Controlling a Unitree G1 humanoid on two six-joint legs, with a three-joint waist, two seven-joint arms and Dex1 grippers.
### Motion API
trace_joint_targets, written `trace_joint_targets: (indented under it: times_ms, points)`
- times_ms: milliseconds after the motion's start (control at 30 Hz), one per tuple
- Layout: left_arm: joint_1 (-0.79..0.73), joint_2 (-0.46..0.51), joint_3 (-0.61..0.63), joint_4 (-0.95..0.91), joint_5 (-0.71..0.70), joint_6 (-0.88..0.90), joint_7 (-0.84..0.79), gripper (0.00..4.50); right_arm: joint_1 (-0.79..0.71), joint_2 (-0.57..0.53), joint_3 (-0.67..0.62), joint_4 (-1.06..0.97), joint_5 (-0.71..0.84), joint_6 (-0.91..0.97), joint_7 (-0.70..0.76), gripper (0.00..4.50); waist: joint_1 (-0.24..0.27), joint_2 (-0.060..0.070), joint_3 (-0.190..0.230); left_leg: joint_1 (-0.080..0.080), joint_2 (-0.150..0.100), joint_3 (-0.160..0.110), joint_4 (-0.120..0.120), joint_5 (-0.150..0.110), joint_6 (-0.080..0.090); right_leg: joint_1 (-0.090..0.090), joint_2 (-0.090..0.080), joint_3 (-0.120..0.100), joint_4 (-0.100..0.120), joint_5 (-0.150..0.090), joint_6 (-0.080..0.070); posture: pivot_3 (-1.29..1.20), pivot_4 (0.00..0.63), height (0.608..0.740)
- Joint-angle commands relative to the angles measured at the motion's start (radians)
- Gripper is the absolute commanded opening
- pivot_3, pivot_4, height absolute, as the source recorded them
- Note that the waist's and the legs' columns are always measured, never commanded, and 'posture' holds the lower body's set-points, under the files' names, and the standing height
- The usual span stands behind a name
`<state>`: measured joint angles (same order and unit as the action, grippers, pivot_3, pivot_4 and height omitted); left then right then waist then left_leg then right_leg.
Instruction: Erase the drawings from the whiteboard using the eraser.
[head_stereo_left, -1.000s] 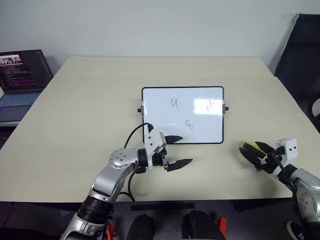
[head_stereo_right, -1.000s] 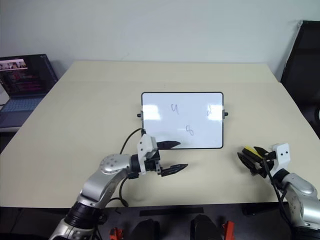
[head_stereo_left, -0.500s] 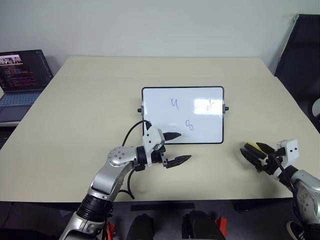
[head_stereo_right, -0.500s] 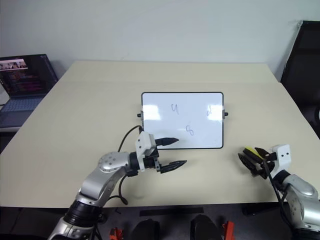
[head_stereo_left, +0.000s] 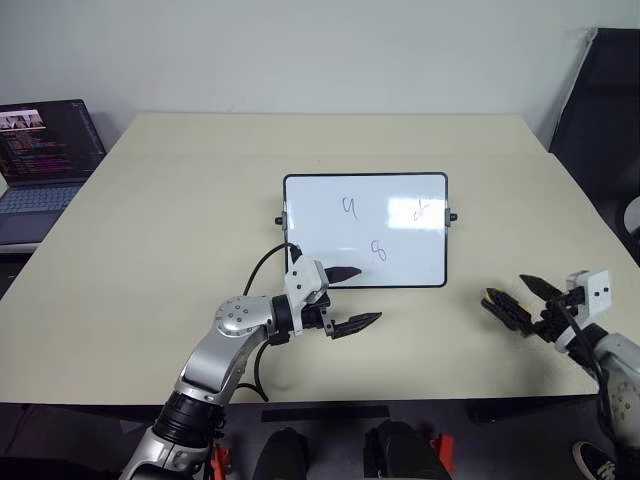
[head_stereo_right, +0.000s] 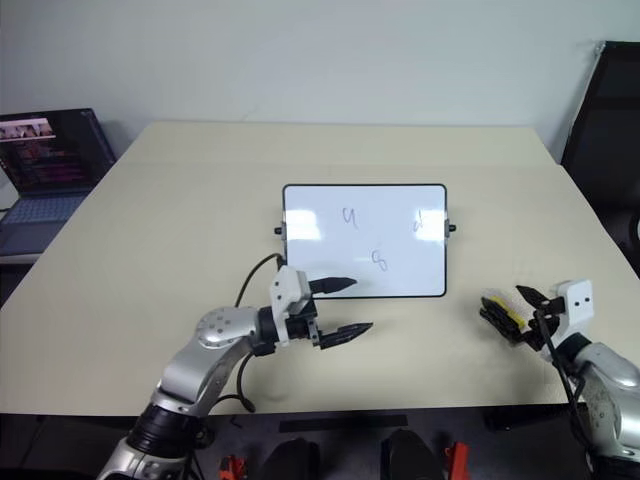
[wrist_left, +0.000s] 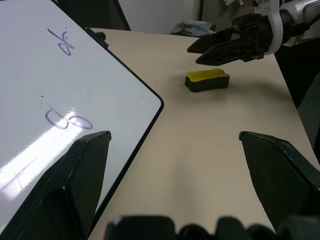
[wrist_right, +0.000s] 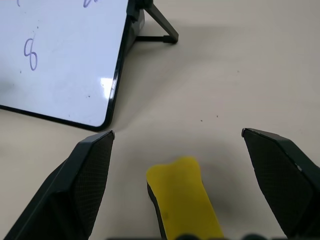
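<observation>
A plain pale wall stood behind a wide beige table (head_stereo_left: 150, 250), with an open laptop (head_stereo_left: 40, 165) off its far left edge. Near the middle of the table lay the whiteboard (head_stereo_left: 366, 230), propped on a small stand, carrying 3 drawings (head_stereo_left: 376, 250): a "4", a "d" and an "8". The 1 eraser (head_stereo_right: 505, 313), yellow on top and dark beneath, lay flat on the table to the right of the whiteboard's near right corner, apart from it.

The right gripper (head_stereo_right: 518, 310) hung over the eraser with its jaws spread wide, 1 finger either side of the block, holding nothing. The left gripper (head_stereo_left: 349, 297) pointed rightward at the whiteboard's near edge, jaws also wide apart and empty, its far finger lying over the frame.

The step in hand looked like the pickup. To do it well, the right gripper would need to sink until its fingers flanked the eraser's long sides, squeeze across the narrow waist, and keep the dark face downward so it meets the board. The left gripper seemed placed to steady the board, which could otherwise slide or tip on its stand under wiping pressure.

Counted: 1 whiteboard, 1 eraser, 3 drawings, 2 grippers, 1 laptop.
</observation>
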<state>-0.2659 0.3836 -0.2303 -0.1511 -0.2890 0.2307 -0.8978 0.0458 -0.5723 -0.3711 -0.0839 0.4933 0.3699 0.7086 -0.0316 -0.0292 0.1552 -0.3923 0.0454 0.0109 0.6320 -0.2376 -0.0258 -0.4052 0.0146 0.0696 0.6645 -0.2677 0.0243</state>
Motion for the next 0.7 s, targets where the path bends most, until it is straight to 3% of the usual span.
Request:
trace_joint_targets:
  times_ms: [33, 700]
  points:
    - [-0.008, -0.002, 0.009, -0.037, -0.007, -0.011, 0.004, 4.50, -0.003, -0.006, -0.013, -0.021, 0.017, -0.005, 0.008, 4.48, 0.000, 0.000, 0.000, 0.000, 0.000, 0.000, 0.000, 0.000, 0.000, 0.000, 0.000, 0.000, 0.000, 0.000, 0.000, 0.00, 0.150, 0.740]
    - [0.010, 0.021, 0.021, -0.046, -0.012, -0.015, 0.012, 4.50, -0.017, -0.010, 0.043, 0.051, -0.011, -0.017, 0.049, 4.48, 0.000, 0.000, 0.000, 0.000, 0.000, 0.000, 0.000, 0.000, 0.000, 0.000, 0.000, 0.000, 0.000, 0.000, 0.000, 0.00, 0.150, 0.740]
